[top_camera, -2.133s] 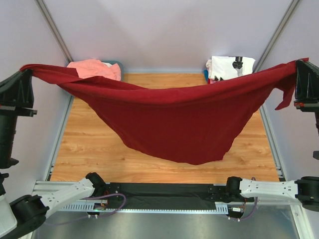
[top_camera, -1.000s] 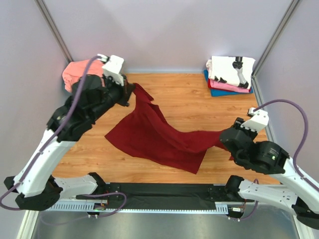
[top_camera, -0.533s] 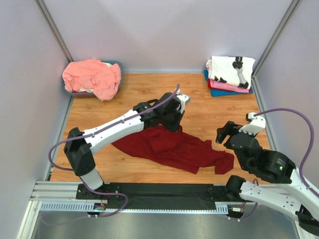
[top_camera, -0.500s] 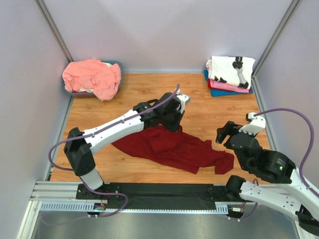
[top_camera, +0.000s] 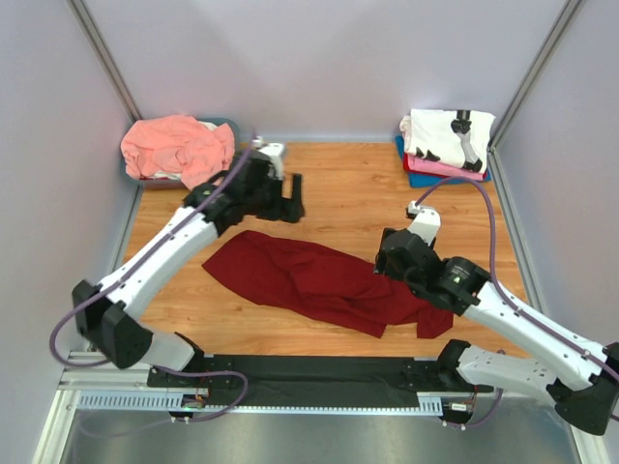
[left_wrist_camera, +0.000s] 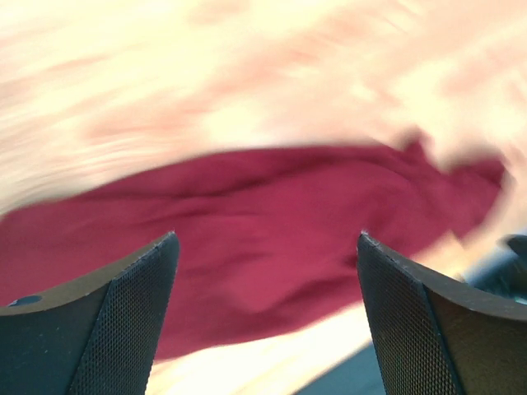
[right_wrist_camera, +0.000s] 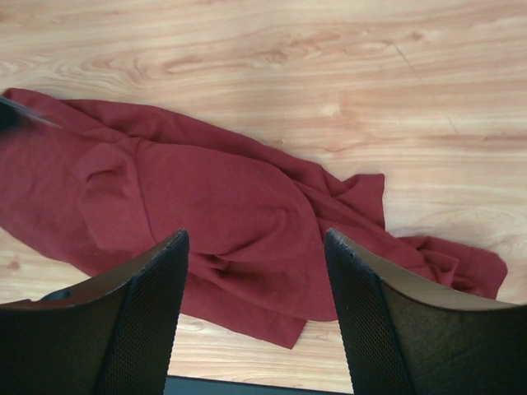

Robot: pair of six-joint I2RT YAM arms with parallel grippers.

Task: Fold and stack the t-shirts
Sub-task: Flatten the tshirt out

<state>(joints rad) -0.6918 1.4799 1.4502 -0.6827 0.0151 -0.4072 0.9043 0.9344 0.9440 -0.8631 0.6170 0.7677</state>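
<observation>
- Found the dark red t-shirt (top_camera: 324, 285) crumpled in a long, unfolded heap on the wooden bench (top_camera: 377, 184), near its front edge;
- Saw the left tool (top_camera: 290, 197) spread wide, gripping nothing, raised over the bench just beyond the shirt's far edge;
- Saw the right tool (right_wrist_camera: 255, 234) with jaws apart, gripping nothing, above the shirt's right part;
- Noted the salmon-pink t-shirt (top_camera: 179, 147) bunched in the far left corner;
- Noted the white printed t-shirt (top_camera: 445, 133) folded atop a pink t-shirt (top_camera: 440, 166) and a blue t-shirt (top_camera: 430, 180) in the far right corner.
</observation>
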